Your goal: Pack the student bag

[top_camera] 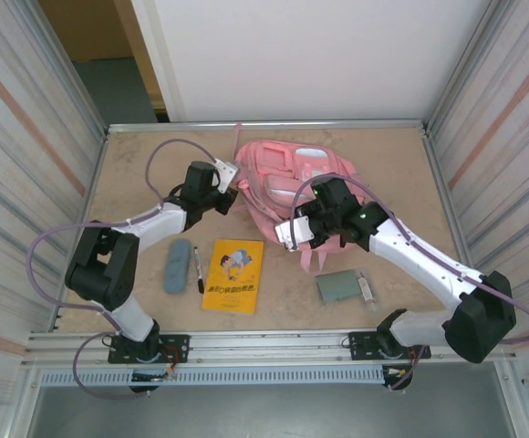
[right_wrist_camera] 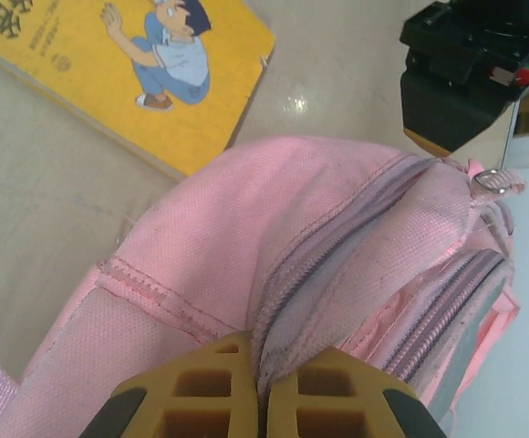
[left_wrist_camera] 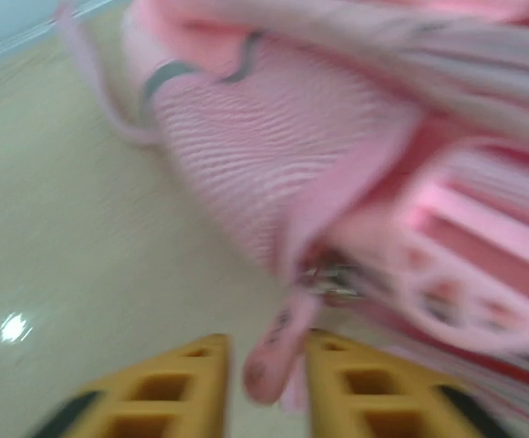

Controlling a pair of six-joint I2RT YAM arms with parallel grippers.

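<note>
The student bag, a large pink backpack, lies at the back middle of the table. My left gripper is at the bag's left edge. In the blurred left wrist view its yellow jaws stand a little apart, and a pink zipper pull tab hangs loose between them below the metal slider. My right gripper is at the bag's near edge. The right wrist view shows this gripper shut on the pink fabric beside a zipper.
A yellow book lies in front of the bag, with a black pen and a blue-grey pencil case to its left. A grey-green flat item and a small white object lie near the front right.
</note>
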